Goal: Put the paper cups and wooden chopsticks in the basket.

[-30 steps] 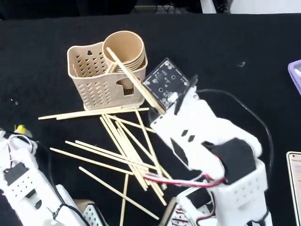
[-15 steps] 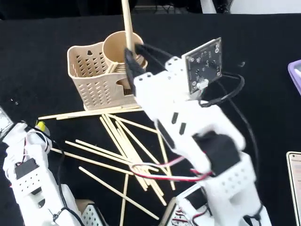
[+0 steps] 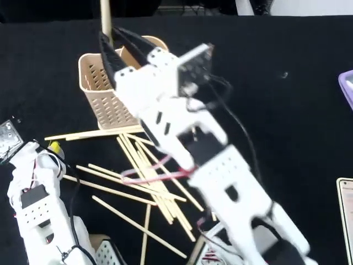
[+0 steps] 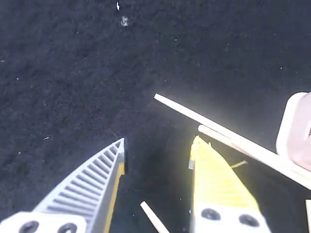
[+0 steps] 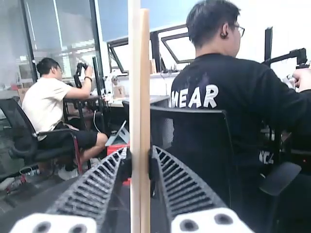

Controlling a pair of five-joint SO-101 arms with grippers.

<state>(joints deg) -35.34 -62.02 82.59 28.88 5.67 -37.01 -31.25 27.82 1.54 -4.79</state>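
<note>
The right pincer (image 3: 112,41) is gripping two pale wooden chopsticks (image 5: 139,73) upright over the beige perforated plastic basket (image 3: 100,104), upper left; ideally lowering them straight inside before releasing.

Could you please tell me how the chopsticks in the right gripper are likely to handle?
The chopsticks look thin and stiff, standing straight up through the right gripper, so they are probably light. Being smooth and pinched at one spot only, the pair might slip or pivot.
</note>
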